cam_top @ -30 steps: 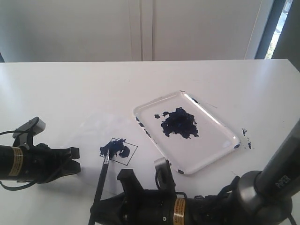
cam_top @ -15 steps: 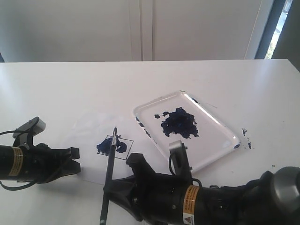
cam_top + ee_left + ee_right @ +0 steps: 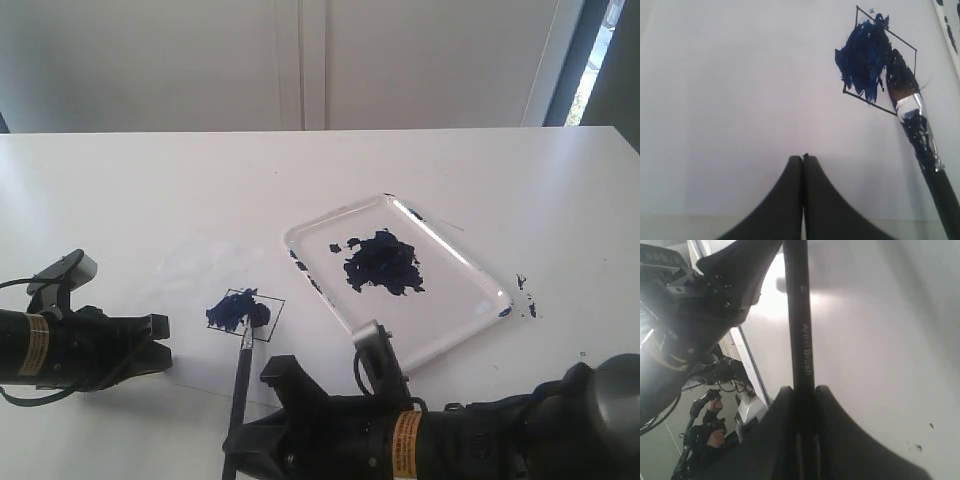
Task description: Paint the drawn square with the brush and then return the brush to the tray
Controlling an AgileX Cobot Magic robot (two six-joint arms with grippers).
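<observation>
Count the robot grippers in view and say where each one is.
2. The left gripper sits shut and empty at the exterior view's left side, left of the drawn square. The right gripper, at the bottom, is shut on the brush. None seems hidden.

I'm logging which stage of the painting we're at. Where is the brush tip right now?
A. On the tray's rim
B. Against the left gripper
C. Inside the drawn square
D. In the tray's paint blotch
C: the brush has its dark tip inside the outline of the drawn square, beside the blue smear and well clear of the tray.
</observation>
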